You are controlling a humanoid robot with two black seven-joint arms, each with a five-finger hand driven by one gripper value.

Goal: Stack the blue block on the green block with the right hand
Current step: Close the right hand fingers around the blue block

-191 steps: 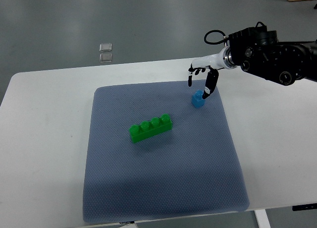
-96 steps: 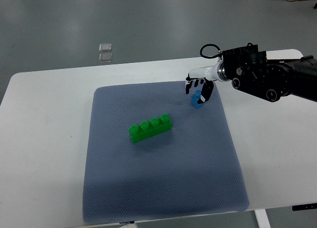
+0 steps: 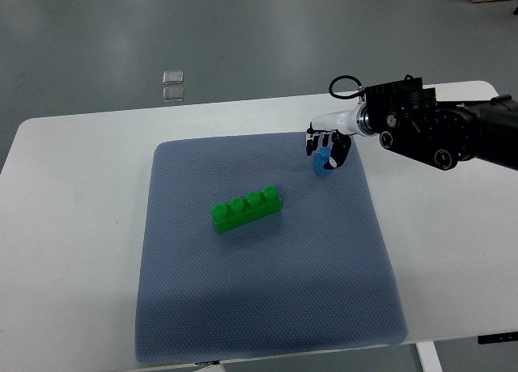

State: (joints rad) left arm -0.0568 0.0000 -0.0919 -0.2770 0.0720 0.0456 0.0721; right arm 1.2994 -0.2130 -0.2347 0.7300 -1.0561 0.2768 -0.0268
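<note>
1. The right robot hand (image 3: 327, 146) reaches over the grey mat (image 3: 267, 307), fingers curled around the blue block (image 3: 323, 162).
2. The green block (image 3: 246, 208) lies mid-mat, well apart from it.

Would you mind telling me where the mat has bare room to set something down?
The mat is bare all along its near half below the green block, and along its left strip beside it. The far right corner is crowded: the right hand closes around the blue block there.
</note>
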